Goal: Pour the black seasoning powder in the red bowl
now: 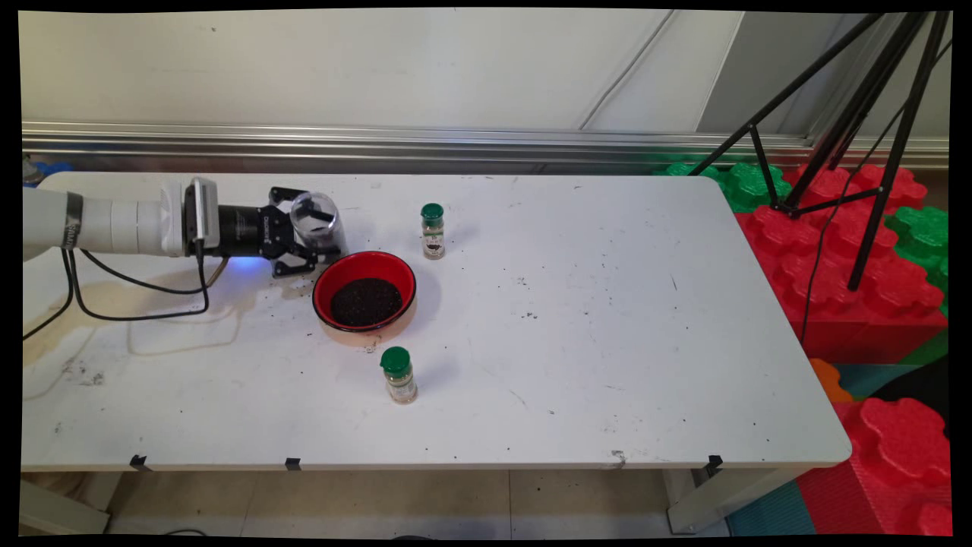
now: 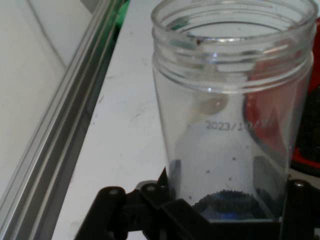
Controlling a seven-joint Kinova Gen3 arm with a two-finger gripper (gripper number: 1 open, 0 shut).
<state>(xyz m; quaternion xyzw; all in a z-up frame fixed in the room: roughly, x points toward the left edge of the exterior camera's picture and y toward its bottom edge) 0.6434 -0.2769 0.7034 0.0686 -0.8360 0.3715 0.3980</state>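
Observation:
My gripper (image 1: 307, 232) reaches in from the left, low over the white table (image 1: 577, 327), and is shut on a clear, empty, lidless jar (image 1: 319, 220). In the hand view the jar (image 2: 225, 115) fills the space between the fingers (image 2: 295, 197), its open mouth pointing away from the hand. A few dark specks cling inside it. Just right of the jar sits a red bowl (image 1: 326, 277) holding a dark granular heap. That bowl's rim (image 2: 306, 159) shows at the hand view's right edge.
Two small green-capped spice jars stand upright: one (image 1: 433, 232) behind the bowl's right side, one (image 1: 399, 374) in front of it. Dark crumbs and stains mark the table's left part. A black tripod (image 1: 858, 114) and red and green foam blocks (image 1: 850, 258) stand off the right end.

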